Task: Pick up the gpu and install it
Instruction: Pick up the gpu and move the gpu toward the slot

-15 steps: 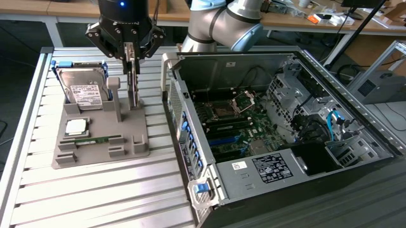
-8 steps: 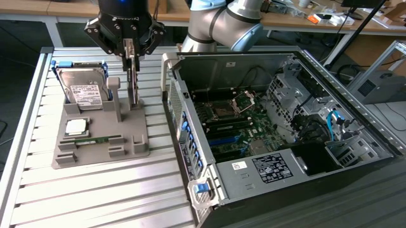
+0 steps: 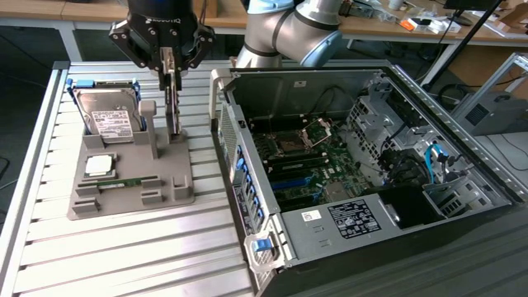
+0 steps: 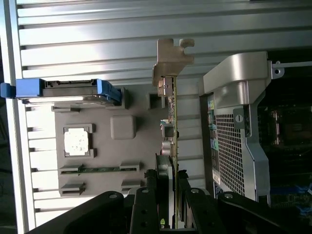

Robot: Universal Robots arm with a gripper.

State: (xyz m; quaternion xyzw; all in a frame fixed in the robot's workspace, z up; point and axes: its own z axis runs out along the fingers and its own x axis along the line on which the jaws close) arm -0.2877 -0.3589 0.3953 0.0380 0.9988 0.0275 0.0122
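Now, ext. view: gripper (image 3: 170,73) sits over the gray holder tray (image 3: 132,185), jaws clamped on the top edge of the gpu (image 3: 174,108). The gpu stands upright in its slot, just beside the hard drive (image 3: 111,117); open PC case (image 3: 371,154) lies to ext. view's right. Wrist view: gpu (image 4: 172,112) seen edge-on, pinched by gripper (image 4: 171,168), silver bracket (image 4: 170,61) at far end.

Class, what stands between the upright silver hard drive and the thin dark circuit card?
A grey plastic post on the grey holder tray, in the exterior view.
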